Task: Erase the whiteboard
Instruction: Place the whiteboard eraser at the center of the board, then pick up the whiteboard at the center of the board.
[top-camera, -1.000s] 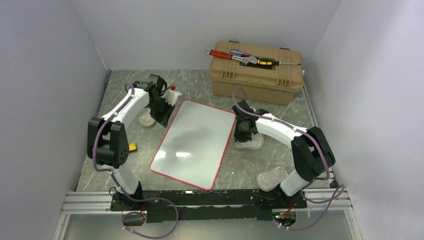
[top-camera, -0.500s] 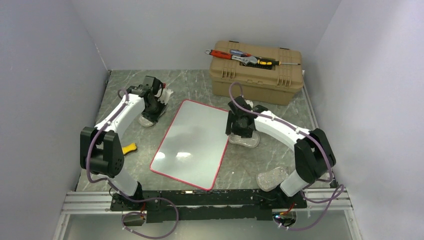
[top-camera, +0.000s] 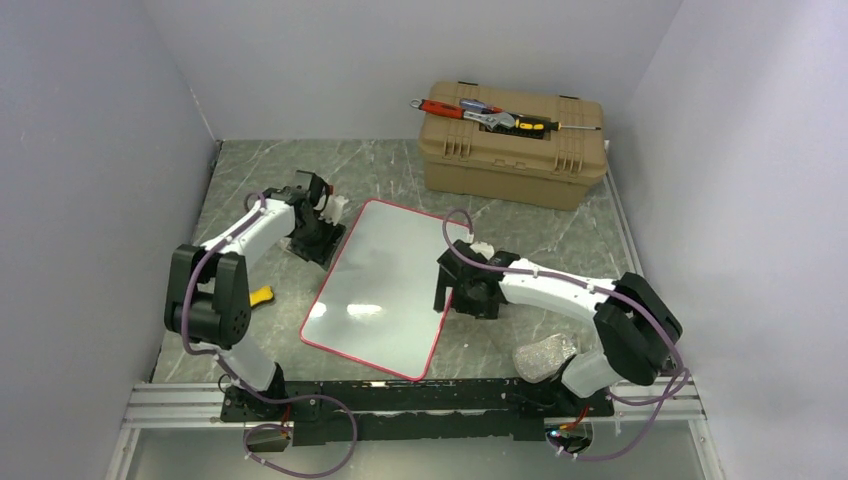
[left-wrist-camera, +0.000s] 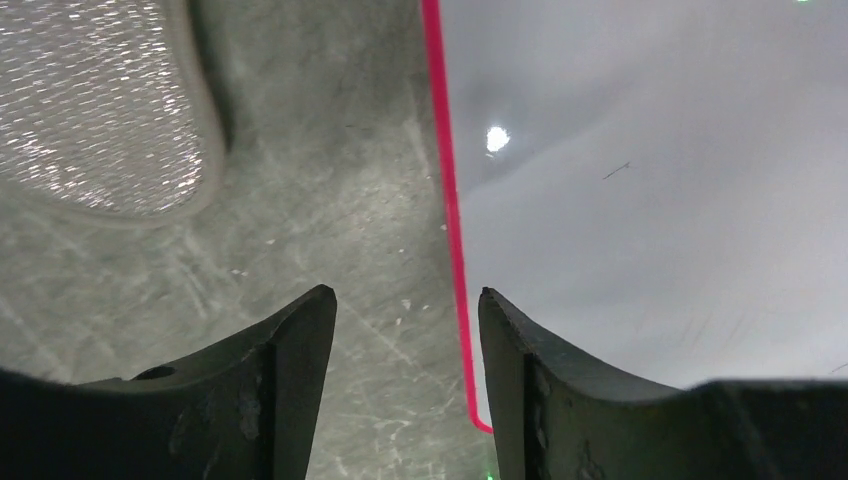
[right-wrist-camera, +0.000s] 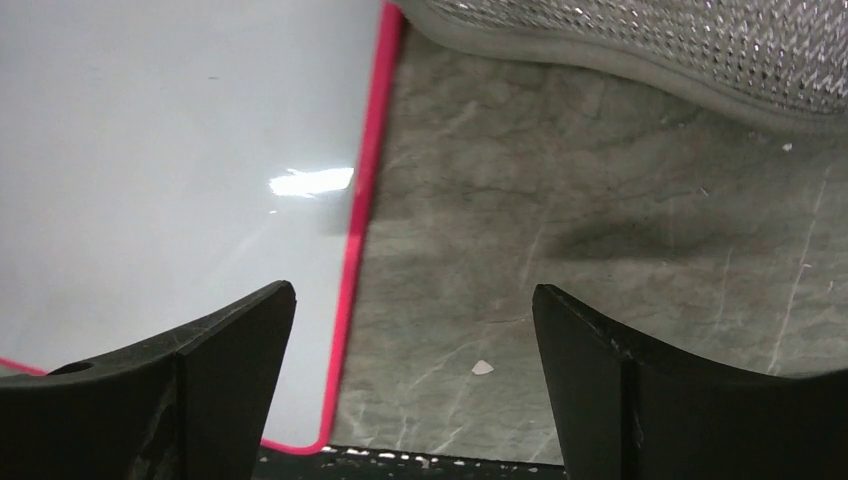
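The right gripper (right-wrist-camera: 412, 300) has its 2 jaws wide apart and holds nothing. The whiteboard (right-wrist-camera: 170, 150) lies flat under 1 jaw, and its red rim runs between them. Farther off, the left gripper (left-wrist-camera: 405, 300) is open and empty too, over the board's other edge. A tan toolbox (top-camera: 515, 145) sits far behind.

Opens both: right tool (right-wrist-camera: 412, 290) wide, drawn nearer the arm bases along the whiteboard's (top-camera: 385, 290) right rim; left tool (left-wrist-camera: 405, 292) back from the mesh pad (left-wrist-camera: 100, 110) to the left rim.
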